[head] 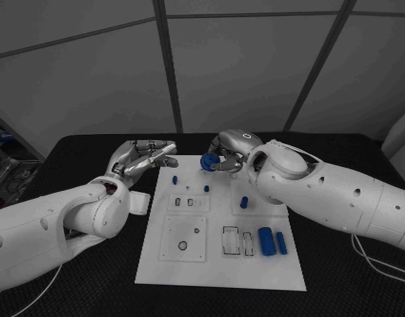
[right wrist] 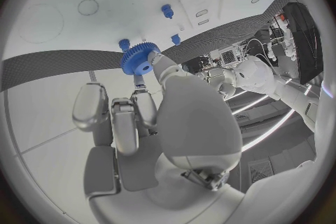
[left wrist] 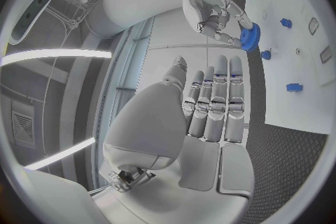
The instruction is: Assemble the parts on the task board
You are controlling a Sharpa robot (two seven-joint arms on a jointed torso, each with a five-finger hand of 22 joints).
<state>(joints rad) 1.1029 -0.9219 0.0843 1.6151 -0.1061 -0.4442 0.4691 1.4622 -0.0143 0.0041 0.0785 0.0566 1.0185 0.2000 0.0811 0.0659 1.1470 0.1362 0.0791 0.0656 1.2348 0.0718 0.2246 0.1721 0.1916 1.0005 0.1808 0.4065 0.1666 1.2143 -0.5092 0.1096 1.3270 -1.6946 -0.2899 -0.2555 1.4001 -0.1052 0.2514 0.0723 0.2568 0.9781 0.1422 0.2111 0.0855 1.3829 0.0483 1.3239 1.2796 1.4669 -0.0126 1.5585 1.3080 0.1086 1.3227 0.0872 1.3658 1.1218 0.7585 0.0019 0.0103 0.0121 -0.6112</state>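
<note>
A: Where's the board [head: 220,264]?
B: Table [head: 355,290] centre.
A: Right hand [head: 229,153]?
B: At the board's 12 o'clock, pinching the gear [head: 209,162].
A: Left hand [head: 145,157]?
B: At 10 o'clock, empty, fingers straight and side by side.

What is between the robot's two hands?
Just a bare strip of the white task board between the left hand and the right hand, which holds a blue gear; the head view shows it.

The head camera is looking down on the board [head: 219,264] from above, while each wrist camera is peering close from behind its own hand, all three sharing the board's far edge and the gear [right wrist: 139,59].
</note>
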